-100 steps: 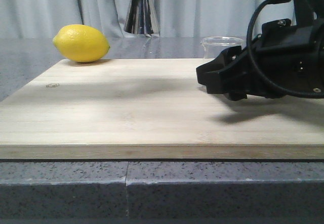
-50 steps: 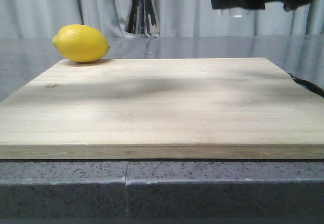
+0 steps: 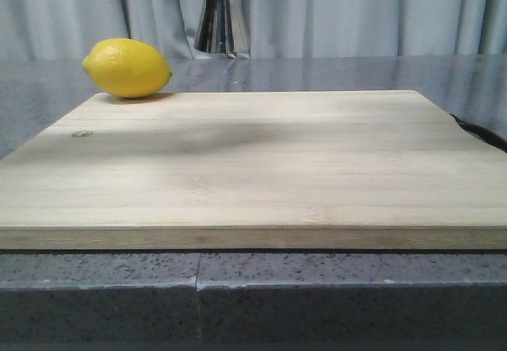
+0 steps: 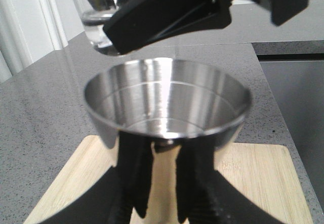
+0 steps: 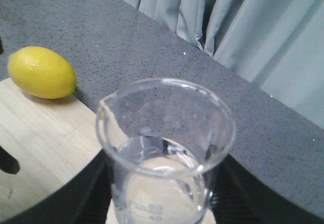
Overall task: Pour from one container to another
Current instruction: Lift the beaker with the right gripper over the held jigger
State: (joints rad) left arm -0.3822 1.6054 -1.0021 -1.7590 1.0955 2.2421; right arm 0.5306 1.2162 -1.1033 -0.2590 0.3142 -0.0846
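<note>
Steel jigger (image 4: 167, 118) fills the centre of your left wrist view, its wide open cup facing you, shiny and hourglass-shaped. Your left end effector (image 4: 163, 183) is clamped on it: two black fingers (image 4: 134, 178) press against the narrow body just below the cup, at the lower centre of the frame. Behind the jigger, in the upper part of that frame, the dark right end effector (image 4: 172, 11) hangs with the glass beaker (image 4: 104, 24) at the upper left, clear liquid showing in its base.

In your right wrist view the beaker (image 5: 164, 153) sits at lower centre, upright, its pouring lip toward the left, faint white marks near its bottom and clear liquid inside. Dark finger shapes of the right end effector (image 5: 162, 204) lie close on both sides of the glass, closed on it.

Below both arms lies a pale wooden cutting board (image 3: 253, 161) on a grey speckled worktop (image 3: 253, 295). A yellow lemon (image 3: 127, 67) rests at the board's far left corner in the front view. The jigger's lower cone (image 3: 223, 22) shows at the top of that frame, left of centre, with dark arm parts above it. Grey curtains (image 3: 356, 10) hang behind.
</note>
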